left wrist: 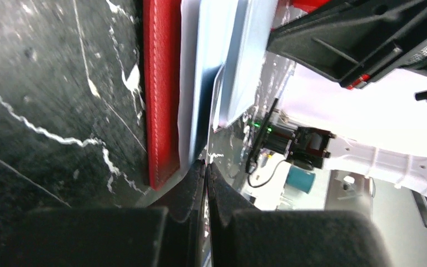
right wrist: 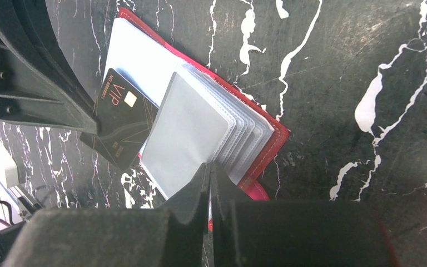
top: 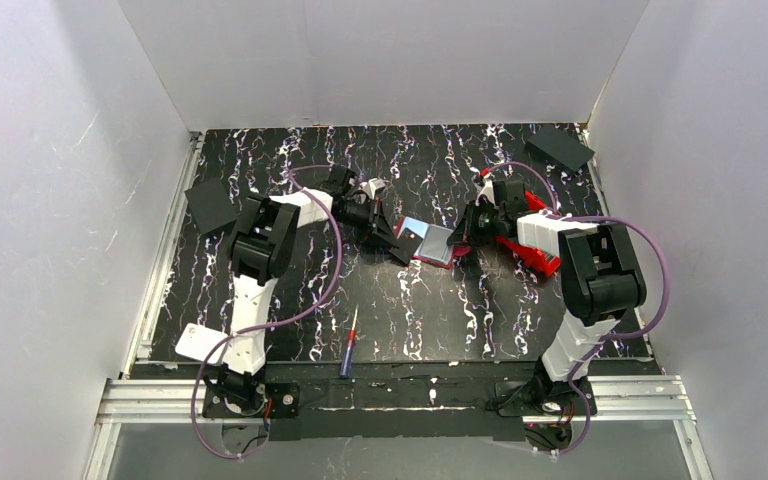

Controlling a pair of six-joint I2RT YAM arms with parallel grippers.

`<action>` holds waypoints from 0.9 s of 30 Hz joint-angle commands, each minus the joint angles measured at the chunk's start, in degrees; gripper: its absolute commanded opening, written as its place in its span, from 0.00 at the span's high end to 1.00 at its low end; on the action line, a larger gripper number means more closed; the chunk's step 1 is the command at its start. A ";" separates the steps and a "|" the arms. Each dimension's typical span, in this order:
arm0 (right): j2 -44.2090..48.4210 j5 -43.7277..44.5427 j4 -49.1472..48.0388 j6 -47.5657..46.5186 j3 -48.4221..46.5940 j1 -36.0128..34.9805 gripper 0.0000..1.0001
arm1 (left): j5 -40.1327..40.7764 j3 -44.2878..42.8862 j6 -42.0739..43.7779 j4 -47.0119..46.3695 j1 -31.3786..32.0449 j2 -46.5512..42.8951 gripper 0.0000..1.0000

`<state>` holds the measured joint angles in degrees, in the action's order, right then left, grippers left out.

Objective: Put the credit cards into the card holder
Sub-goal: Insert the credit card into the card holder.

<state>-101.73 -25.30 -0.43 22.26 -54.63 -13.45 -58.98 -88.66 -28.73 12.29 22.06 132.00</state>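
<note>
The red card holder (top: 430, 243) lies open mid-table, with its clear sleeves (right wrist: 200, 122) fanned over the red cover (right wrist: 271, 146). In the left wrist view the cover (left wrist: 161, 83) shows edge-on. A black credit card marked VIP (right wrist: 119, 119) lies tilted at the holder's left edge, one corner under a sleeve. My left gripper (top: 397, 245) is shut on that card, which shows as a thin edge between its fingers (left wrist: 206, 165). My right gripper (right wrist: 209, 167) is shut on the near edge of a sleeve, at the holder's right side (top: 463, 240).
A red bin (top: 532, 255) sits behind my right arm. Black flat squares lie at the left (top: 210, 205) and the far right corner (top: 560, 148). A white card (top: 198, 343) and a pen-like tool (top: 348, 345) lie near the front edge.
</note>
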 commanded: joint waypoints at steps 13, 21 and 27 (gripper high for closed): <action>10.09 -7.68 -5.16 14.41 -4.67 -2.72 0.24 | 2.68 9.83 -22.20 -26.81 -0.51 -22.01 1.00; 11.34 -13.98 -39.71 45.27 2.91 -2.72 0.30 | 4.02 11.72 -33.54 -38.22 -0.50 -27.68 1.00; 18.58 -10.54 -34.47 42.79 4.37 -1.48 0.27 | 8.89 13.64 -35.40 -39.38 -1.70 -32.14 1.00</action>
<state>-90.54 -37.01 -33.56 64.93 -50.06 -16.05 -53.41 -76.31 -62.00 -24.45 21.47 105.27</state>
